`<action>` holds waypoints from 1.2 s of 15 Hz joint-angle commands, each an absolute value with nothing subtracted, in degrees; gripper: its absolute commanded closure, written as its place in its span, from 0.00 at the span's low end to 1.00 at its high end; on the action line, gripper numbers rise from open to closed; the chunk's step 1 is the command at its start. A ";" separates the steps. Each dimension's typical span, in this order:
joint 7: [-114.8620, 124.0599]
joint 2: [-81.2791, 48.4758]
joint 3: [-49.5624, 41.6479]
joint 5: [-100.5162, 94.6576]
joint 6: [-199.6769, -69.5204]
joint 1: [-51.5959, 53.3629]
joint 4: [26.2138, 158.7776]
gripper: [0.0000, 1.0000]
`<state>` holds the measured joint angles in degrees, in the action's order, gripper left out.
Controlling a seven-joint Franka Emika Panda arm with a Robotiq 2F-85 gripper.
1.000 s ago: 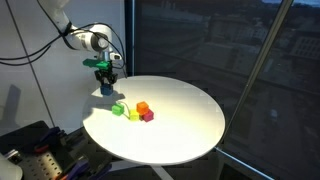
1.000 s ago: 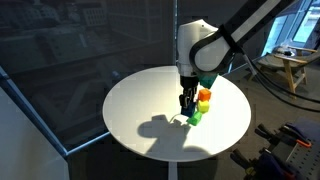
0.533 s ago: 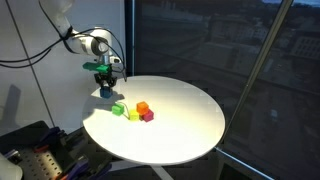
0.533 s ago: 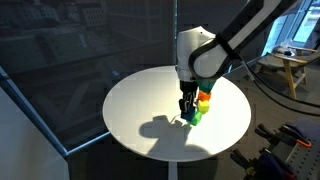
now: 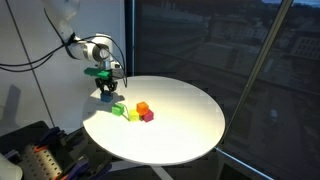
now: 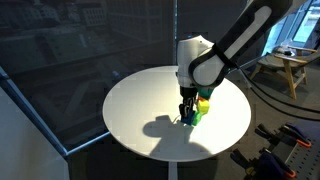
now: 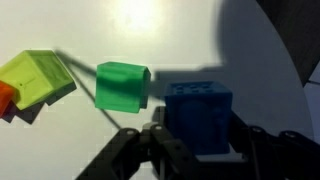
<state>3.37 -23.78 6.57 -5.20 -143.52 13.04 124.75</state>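
My gripper (image 7: 197, 140) is shut on a blue block (image 7: 198, 115), its fingers pressed on the block's two sides. It hangs above the round white table (image 5: 180, 125), close beside a green block (image 7: 122, 85). A yellow-green block (image 7: 38, 78) and the edge of an orange block (image 7: 5, 98) lie further left in the wrist view. In an exterior view the gripper (image 5: 106, 92) is at the table's left rim, next to the green block (image 5: 119, 109), with yellow (image 5: 132, 114), orange (image 5: 142, 107) and red (image 5: 148, 116) blocks beyond. In an exterior view the gripper (image 6: 187, 113) hovers by the blocks (image 6: 201, 103).
Dark glass windows stand behind the table in both exterior views. Equipment (image 5: 30, 150) sits low beside the table. A wooden chair (image 6: 297, 68) is at the far right. The table's rim (image 6: 120, 132) is near.
The gripper has come down with the blue block, closer to the table and the green block.
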 commanded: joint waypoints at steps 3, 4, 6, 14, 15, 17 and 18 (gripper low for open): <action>5.39 -25.27 5.16 -7.26 -145.50 13.76 124.38 0.69; 5.37 -25.52 5.02 -7.27 -145.71 13.75 124.37 0.69; 5.39 -26.10 4.65 -7.41 -145.99 13.78 124.28 0.69; 6.61 -27.81 3.35 -8.90 -146.51 14.10 123.89 0.69; 6.63 -27.89 3.25 -8.87 -146.56 14.10 123.88 0.69; 6.64 -27.96 3.09 -8.68 -146.59 13.98 123.82 0.69; 6.62 -27.91 3.11 -8.38 -146.62 13.77 123.80 0.69</action>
